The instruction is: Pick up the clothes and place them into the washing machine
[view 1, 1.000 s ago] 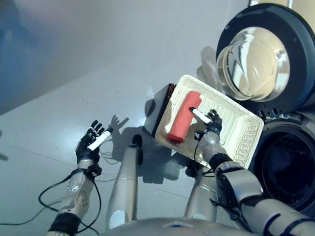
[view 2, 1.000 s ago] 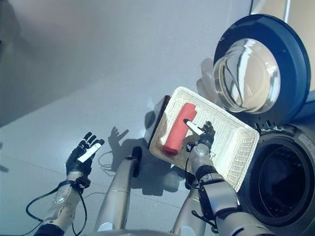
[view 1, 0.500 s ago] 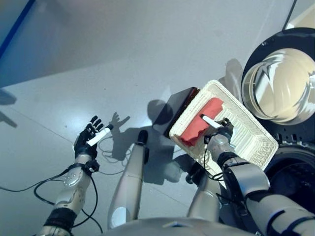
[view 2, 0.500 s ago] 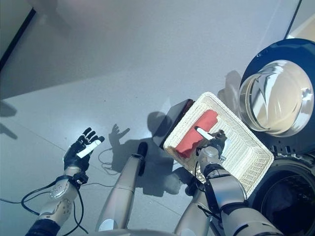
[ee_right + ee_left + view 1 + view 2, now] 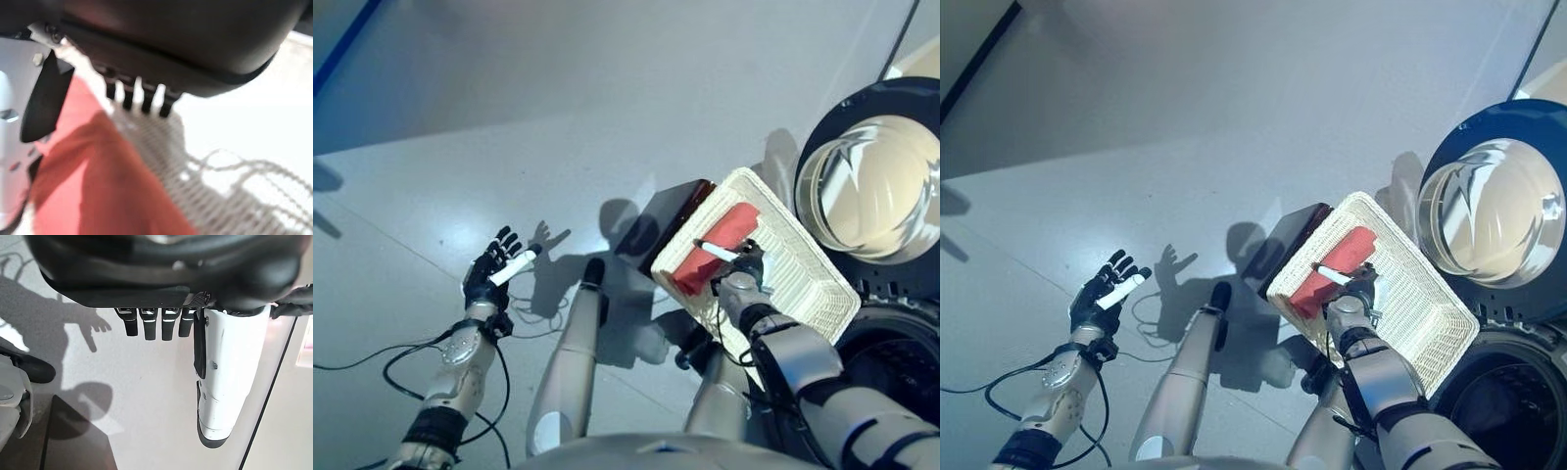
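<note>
In the left eye view the right hand (image 5: 742, 266) hovers over the white wicker basket (image 5: 803, 264), its white-covered thumb lying across the middle of the rolled red cloth (image 5: 713, 248) that rests along the basket's left wall. The basket sits on a dark stand (image 5: 658, 210) on the grey floor (image 5: 558, 117), just beside the washing machine door (image 5: 876, 171), which stands open with its glass bowl facing up; the drum opening (image 5: 901, 367) shows dark at the lower right. Compared with 1 s ago the whole scene has slid and turned, which reads as the head camera moving, but the hand has also crept along the cloth toward the basket's near corner. The right eye view shows the same: the thumb touches the cloth, nothing is lifted, and the left hand (image 5: 1102, 297) is held out over bare floor, well apart from the basket, much as it was 0.5 s ago. The left wrist view confirms that hand is relaxed with straight fingers (image 5: 154, 325) and holds nothing. In the right wrist view the fingers (image 5: 137, 100) reach out straight over the weave with the red cloth below and the thumb beside it, so this hand is spread and not yet closed. My judgement: the grasp is being lined up, and the cloth has yet to leave the basket.
</note>
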`<state>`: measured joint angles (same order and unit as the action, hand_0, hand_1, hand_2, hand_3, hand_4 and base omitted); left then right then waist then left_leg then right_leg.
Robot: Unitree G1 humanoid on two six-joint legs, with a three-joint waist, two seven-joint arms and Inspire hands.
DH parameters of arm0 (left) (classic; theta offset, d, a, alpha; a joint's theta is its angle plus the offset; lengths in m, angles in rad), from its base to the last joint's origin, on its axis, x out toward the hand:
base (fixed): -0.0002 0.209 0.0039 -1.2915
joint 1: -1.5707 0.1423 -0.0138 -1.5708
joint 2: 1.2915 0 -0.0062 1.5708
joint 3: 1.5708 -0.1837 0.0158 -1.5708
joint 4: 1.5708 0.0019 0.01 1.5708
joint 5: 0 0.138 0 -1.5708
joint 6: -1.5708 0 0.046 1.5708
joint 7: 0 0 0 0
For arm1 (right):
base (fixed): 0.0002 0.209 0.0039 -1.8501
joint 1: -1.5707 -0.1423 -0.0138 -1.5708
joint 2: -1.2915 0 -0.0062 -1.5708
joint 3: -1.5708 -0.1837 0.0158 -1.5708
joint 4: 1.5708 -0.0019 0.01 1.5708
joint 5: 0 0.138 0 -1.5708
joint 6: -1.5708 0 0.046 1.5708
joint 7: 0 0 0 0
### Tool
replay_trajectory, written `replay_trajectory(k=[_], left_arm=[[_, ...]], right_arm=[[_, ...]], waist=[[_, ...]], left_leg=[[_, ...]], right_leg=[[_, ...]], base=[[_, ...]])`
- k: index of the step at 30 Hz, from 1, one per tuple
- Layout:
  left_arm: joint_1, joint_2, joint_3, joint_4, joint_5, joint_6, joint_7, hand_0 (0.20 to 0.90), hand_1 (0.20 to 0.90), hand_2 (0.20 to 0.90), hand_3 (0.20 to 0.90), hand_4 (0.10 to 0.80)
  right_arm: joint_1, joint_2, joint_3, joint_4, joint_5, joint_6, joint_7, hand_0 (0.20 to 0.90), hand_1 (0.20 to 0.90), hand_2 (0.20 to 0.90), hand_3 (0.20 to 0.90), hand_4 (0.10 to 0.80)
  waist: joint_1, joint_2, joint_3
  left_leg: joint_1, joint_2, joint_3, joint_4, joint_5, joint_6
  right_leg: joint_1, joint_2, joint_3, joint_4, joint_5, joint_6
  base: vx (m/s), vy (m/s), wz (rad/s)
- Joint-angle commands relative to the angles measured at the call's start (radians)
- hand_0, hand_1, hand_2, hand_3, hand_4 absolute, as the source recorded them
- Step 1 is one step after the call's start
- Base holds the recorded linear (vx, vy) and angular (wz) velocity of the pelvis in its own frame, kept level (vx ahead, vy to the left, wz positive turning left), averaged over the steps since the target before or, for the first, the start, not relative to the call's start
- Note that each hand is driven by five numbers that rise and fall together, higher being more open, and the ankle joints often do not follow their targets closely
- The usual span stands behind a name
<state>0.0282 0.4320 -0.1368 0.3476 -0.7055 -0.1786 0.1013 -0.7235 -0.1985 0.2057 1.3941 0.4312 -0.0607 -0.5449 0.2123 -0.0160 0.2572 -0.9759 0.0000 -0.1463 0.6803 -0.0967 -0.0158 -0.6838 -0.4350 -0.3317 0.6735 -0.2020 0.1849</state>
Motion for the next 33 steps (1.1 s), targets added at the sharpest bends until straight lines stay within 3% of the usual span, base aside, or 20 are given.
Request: replay_trajectory(k=[1, 6, 7, 8, 27, 33], left_arm=[[-0.031, 0.111, -0.013, -0.064, 0.037, -0.048, 0.017, 0.900, 0.900, 0.900, 0.900, 0.800], [-0.032, 0.128, -0.003, -0.068, 0.049, -0.039, 0.024, 0.900, 0.900, 0.900, 0.900, 0.800], [-0.031, 0.131, -0.003, -0.072, 0.052, -0.039, 0.026, 0.900, 0.900, 0.900, 0.900, 0.800], [-0.032, 0.131, -0.001, -0.071, 0.055, -0.039, 0.029, 0.900, 0.900, 0.900, 0.900, 0.800], [-0.055, 0.104, -0.035, -0.077, 0.065, -0.050, 0.052, 0.900, 0.900, 0.900, 0.900, 0.800], [-0.053, 0.093, -0.002, -0.061, 0.058, -0.084, 0.062, 0.900, 0.900, 0.900, 0.900, 0.800]], right_arm=[[-0.125, 0.253, 0.005, -0.056, -0.071, -0.012, 0.101, 0.900, 0.900, 0.900, 0.900, 0.800], [-0.176, 0.278, 0.024, -0.072, -0.078, 0.000, 0.108, 0.900, 0.900, 0.900, 0.900, 0.800], [-0.185, 0.280, 0.030, -0.074, -0.080, 0.001, 0.109, 0.521, 0.521, 0.521, 0.521, 0.529], [-0.190, 0.283, 0.035, -0.078, -0.084, 0.003, 0.109, 0.200, 0.200, 0.200, 0.200, 0.300], [-0.150, 0.209, -0.018, -0.016, -0.115, 0.037, 0.099, 0.200, 0.200, 0.200, 0.200, 0.300], [0.001, 0.076, -0.150, -0.123, 0.089, -0.089, 0.099, 0.200, 0.200, 0.200, 0.200, 0.300]], waist=[[0.087, -0.020, 0.029], [0.110, -0.028, 0.041], [0.113, -0.030, 0.042], [0.115, -0.032, 0.044], [0.105, -0.001, 0.062], [0.045, 0.004, 0.082]], left_leg=[[-0.015, -0.004, 0.004, 0.034, -0.056, -0.058], [-0.016, -0.008, 0.004, 0.027, -0.053, -0.058], [-0.015, -0.008, 0.003, 0.026, -0.053, -0.058], [-0.016, -0.009, 0.003, 0.026, -0.053, -0.058], [-0.011, -0.010, 0.015, 0.032, -0.064, -0.039], [-0.012, 0.019, 0.041, 0.075, -0.081, -0.032]], right_leg=[[0.075, -0.027, 0.035, -0.068, 0.119, 0.037], [0.096, -0.028, 0.017, -0.077, 0.117, 0.036], [0.098, -0.029, 0.015, -0.079, 0.118, 0.036], [0.100, -0.028, 0.015, -0.082, 0.119, 0.035], [0.064, -0.040, 0.040, -0.053, 0.115, 0.039], [0.001, -0.037, 0.094, -0.012, 0.109, 0.035]], base=[[0.019, -0.036, 0.06], [0.029, -0.027, 0.10], [0.034, -0.022, 0.10], [0.031, -0.015, 0.06], [0.001, 0.001, 0.00], [-0.043, 0.074, -0.12]])
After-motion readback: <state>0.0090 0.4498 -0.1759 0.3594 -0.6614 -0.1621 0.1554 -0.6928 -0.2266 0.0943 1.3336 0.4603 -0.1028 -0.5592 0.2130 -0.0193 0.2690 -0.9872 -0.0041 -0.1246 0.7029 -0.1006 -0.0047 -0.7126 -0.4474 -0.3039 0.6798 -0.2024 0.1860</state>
